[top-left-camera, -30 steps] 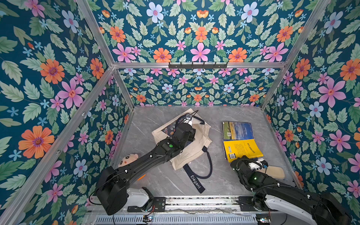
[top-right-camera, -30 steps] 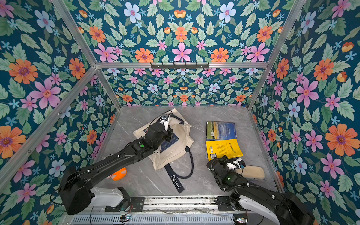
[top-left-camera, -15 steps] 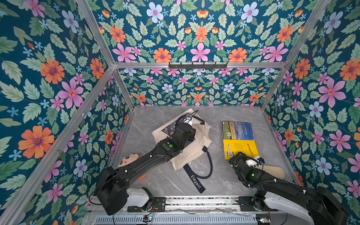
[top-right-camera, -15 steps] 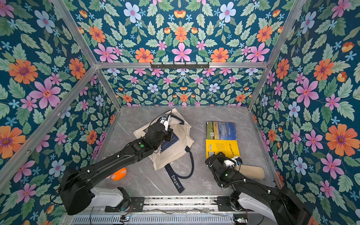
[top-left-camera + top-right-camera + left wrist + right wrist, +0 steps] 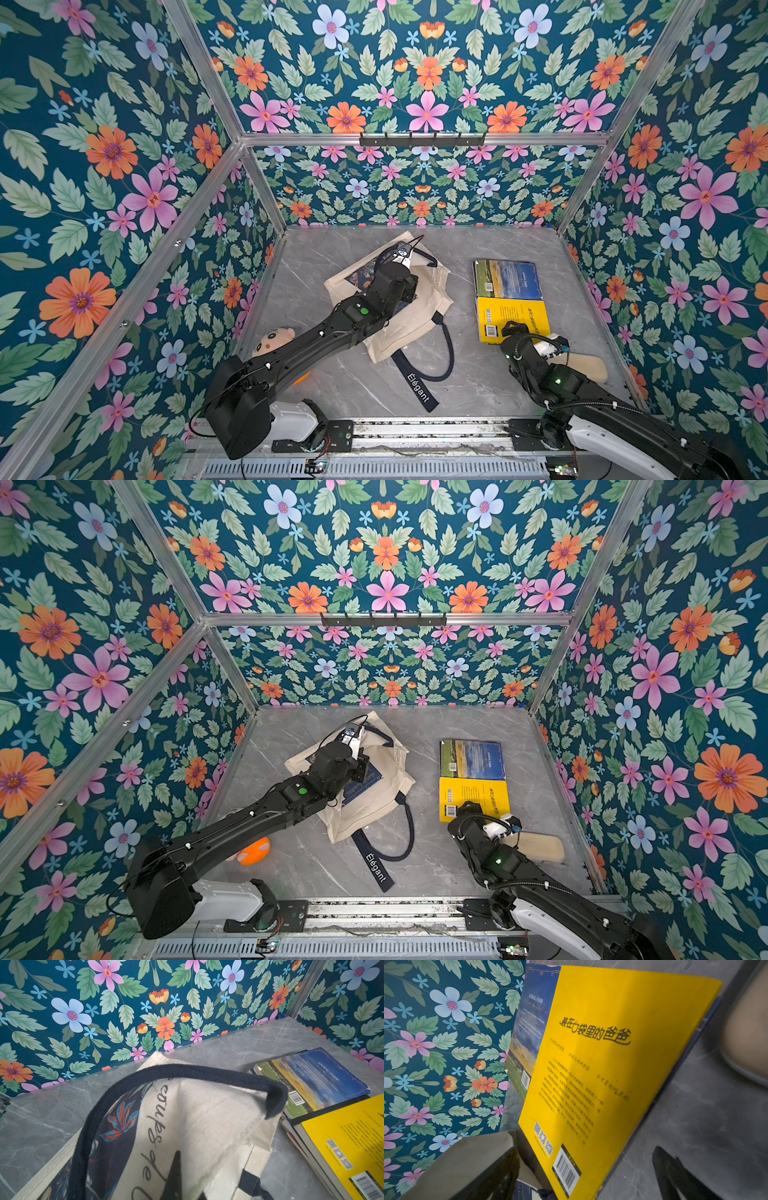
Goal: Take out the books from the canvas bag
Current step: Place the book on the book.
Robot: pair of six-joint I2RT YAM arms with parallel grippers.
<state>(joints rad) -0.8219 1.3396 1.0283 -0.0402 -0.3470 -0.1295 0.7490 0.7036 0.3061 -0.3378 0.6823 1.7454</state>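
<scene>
In both top views the canvas bag (image 5: 419, 316) lies slumped on the bench (image 5: 478, 382). My left fingers (image 5: 404, 261) are clenched on its far end, and a dark blue book (image 5: 366, 778) shows inside it. My right fingers (image 5: 510, 328) sit at the yellow book (image 5: 513, 313).

From the left wrist, cloth bunches against a fingertip under the navy handle (image 5: 187, 1072).

From the right wrist, those fingers stand spread, released, either side of the yellow cover's near corner.

I judge the bagged book lies to their left, closer to the occupied left arm.
</scene>
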